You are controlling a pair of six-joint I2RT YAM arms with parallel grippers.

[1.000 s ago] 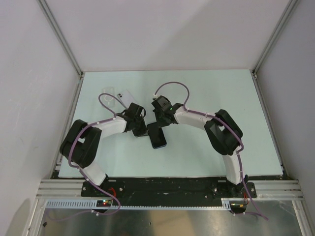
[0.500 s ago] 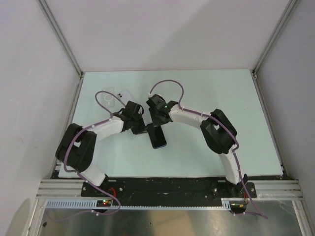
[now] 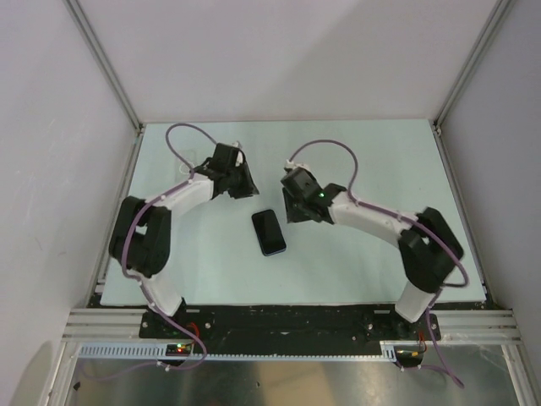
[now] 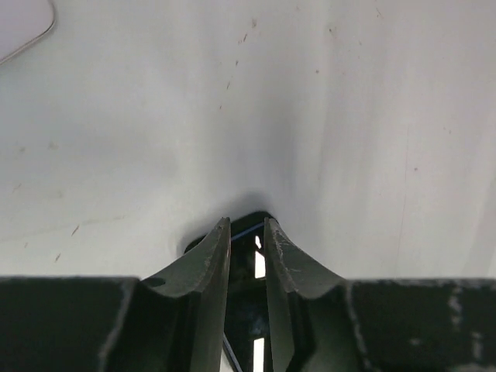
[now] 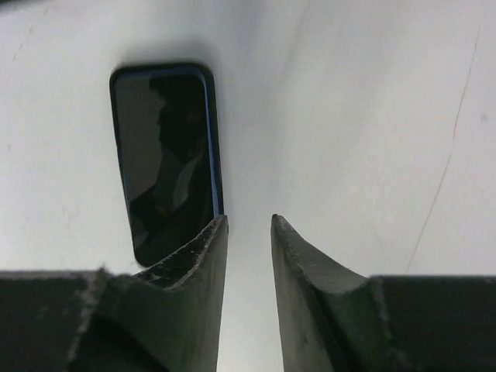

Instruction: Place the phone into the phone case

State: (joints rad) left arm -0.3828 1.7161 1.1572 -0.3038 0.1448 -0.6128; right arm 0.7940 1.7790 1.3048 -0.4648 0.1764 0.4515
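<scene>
The phone (image 3: 269,232) lies flat and screen up in the middle of the table, dark with a blue edge. My left gripper (image 3: 250,192) hovers up and to its left, apart from it. In the left wrist view, the left gripper (image 4: 246,220) stands open by a narrow gap, and a sliver of the phone (image 4: 245,231) shows beyond the tips. My right gripper (image 3: 292,216) is just right of the phone's far end. In the right wrist view, the right gripper (image 5: 248,217) is open and empty, with the phone (image 5: 167,155) beside its left finger. The clear phone case (image 4: 15,19) shows in part at the back left, beside the left arm's cable.
The pale green table (image 3: 380,169) is fenced by a metal frame and white walls on three sides. Purple cables (image 3: 190,131) loop above both forearms. The arm bases sit on the black rail (image 3: 287,321) at the near edge.
Both grippers were at the phone's far end and have drawn away from it, the left toward the back, the right to the right. Both jaws have opened. The phone has stayed put.
</scene>
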